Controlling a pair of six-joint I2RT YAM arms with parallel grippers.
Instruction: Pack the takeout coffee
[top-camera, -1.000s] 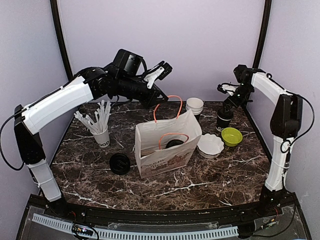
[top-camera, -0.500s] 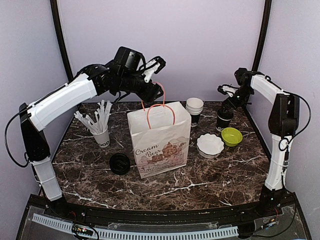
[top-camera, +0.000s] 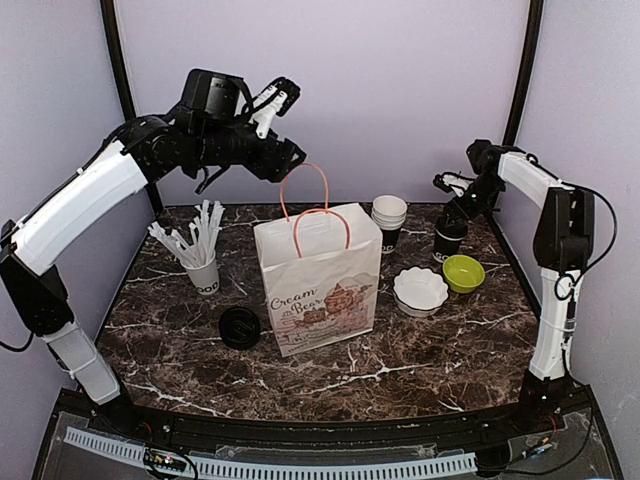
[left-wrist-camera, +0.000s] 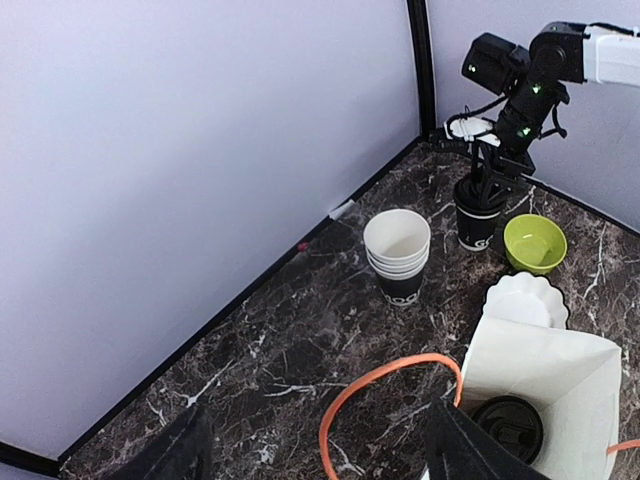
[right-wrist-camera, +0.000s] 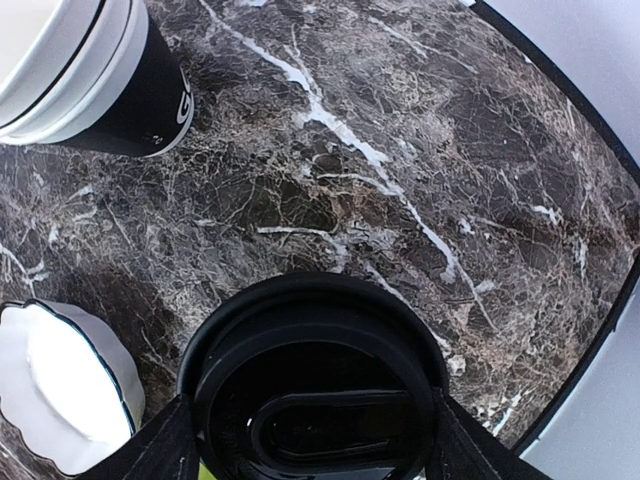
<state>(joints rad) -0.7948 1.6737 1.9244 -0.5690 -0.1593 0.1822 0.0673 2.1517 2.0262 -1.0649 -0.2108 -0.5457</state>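
One takeout coffee, black with a black lid, stands at the back right of the table. My right gripper reaches down over it, its fingers pressed against both sides of the lid. The white paper bag stands upright in the middle with its orange handles up. Inside it lies a second black lidded cup. My left gripper hovers open above and left of the bag, holding nothing.
A stack of lidless cups stands behind the bag. A white fluted bowl and a green bowl sit near the coffee. A white cup of sticks and a loose black lid are on the left.
The bag went from tilted to upright. My left gripper let go of its handle, opened and rose up and to the left. My right gripper's fingers closed in on the coffee's lid.
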